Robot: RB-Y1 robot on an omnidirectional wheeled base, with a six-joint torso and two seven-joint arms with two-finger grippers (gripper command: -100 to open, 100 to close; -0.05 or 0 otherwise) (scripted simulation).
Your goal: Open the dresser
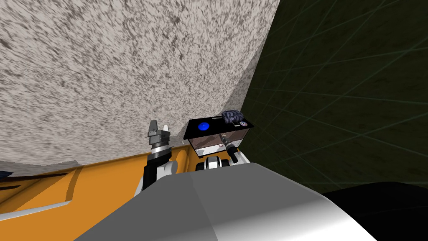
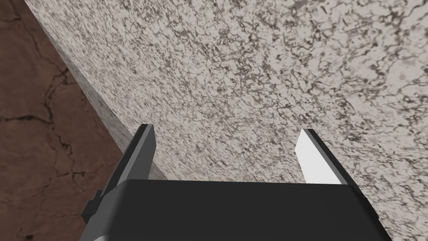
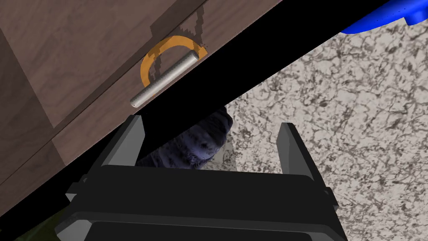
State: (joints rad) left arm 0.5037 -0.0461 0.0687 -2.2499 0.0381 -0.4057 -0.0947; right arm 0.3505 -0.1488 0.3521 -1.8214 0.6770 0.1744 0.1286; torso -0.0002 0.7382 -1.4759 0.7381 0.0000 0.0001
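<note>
The bar handle (image 3: 163,79) stands off the brown drawer front (image 3: 75,54) with nothing touching it and open room along its length. The black top edge (image 3: 259,62) runs just beside the handle. Past that edge from the handle sits a dark fuzzy lump (image 3: 200,144), and a speckled wall (image 3: 334,117) closes off the space behind. The right gripper (image 3: 211,123), fingers spread, is near the handle, not around it.

Dresser front (image 3: 71,54) (mostly cropped)

The left pincer (image 2: 225,129) has its two fingers (image 2: 138,155) spread wide apart.
</note>
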